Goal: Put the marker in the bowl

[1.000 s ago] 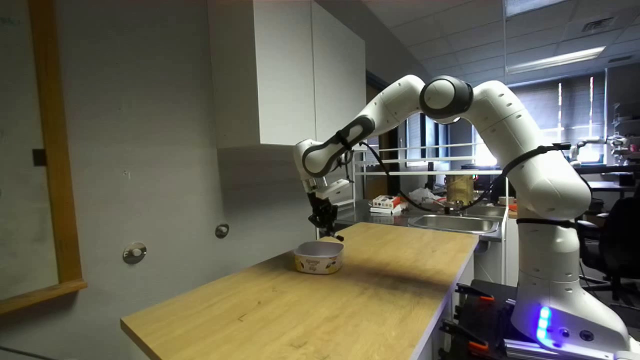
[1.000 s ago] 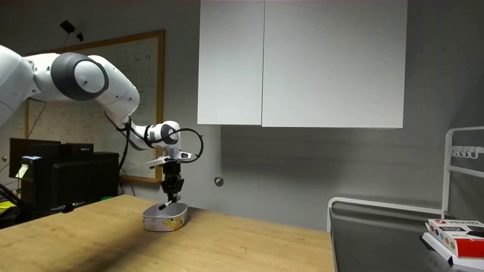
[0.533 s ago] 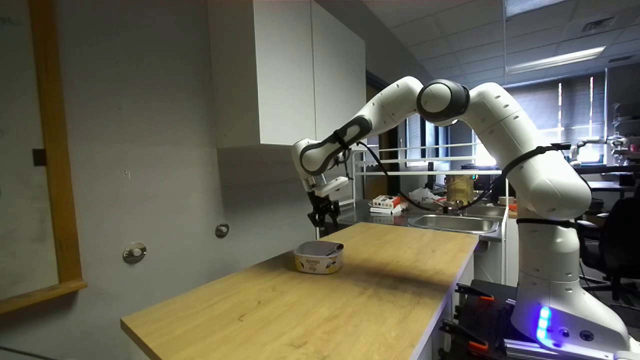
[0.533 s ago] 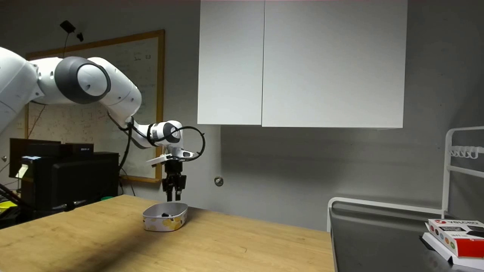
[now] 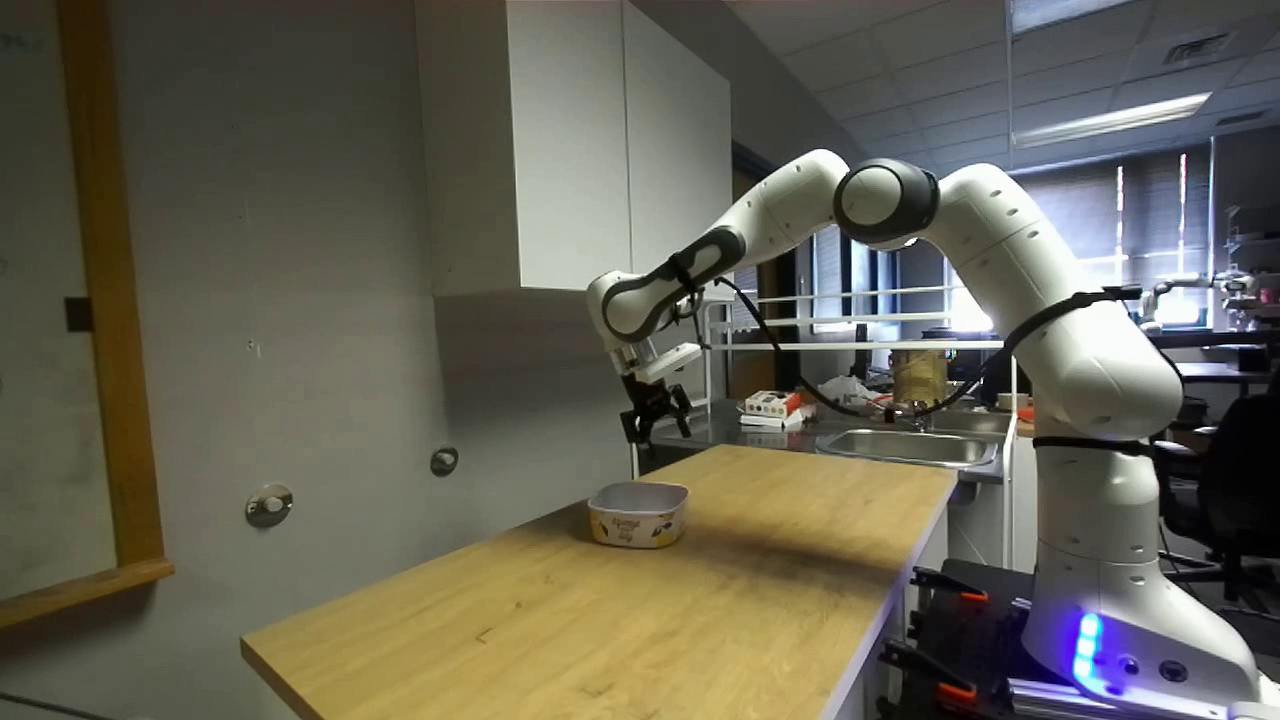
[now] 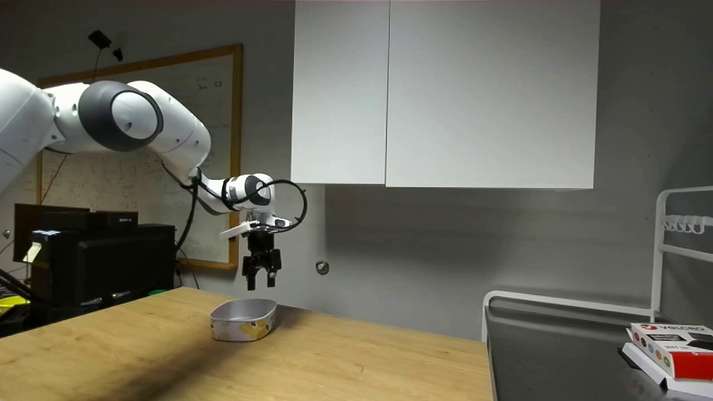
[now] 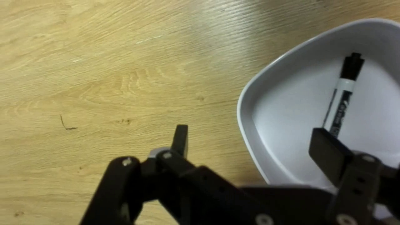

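Marker [image 7: 341, 97] in bowl [image 7: 281, 125] shows only in wrist view, one end hidden by the hand [image 7: 251, 134], jaws wide apart, empty; right in an exterior view, boxes [image 6: 677, 353].

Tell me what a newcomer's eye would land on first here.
Probably the big white robot arm, which arches over the wooden tabletop in an exterior view, its black jaws open at the far end. Next, perhaps, the blue light glowing low on it. In the wrist view, the black-and-white marker stands out, lying inside the pale bowl.
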You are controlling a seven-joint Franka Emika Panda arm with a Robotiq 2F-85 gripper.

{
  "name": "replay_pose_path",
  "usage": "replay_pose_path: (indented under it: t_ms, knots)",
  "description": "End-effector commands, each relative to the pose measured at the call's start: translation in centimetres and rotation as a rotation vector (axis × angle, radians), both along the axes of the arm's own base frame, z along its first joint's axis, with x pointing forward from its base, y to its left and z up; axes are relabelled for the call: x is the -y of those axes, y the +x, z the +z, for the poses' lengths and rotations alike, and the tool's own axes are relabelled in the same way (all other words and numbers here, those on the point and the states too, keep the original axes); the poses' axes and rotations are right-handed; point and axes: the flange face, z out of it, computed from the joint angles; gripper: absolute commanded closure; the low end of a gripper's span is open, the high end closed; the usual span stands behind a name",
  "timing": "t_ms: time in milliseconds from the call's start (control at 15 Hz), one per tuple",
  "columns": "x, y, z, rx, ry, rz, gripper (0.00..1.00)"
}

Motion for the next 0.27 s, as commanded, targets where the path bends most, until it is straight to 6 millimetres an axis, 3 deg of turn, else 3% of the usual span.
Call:
replay_pose_path:
  t_ms: [0, 200]
  knots:
    - [1.5, -2.0, 4.6, -0.007, 0.041, 0.057, 0.00]
    - [2.9, -4.4, 8.9, -0.004, 0.065, 0.118, 0.00]
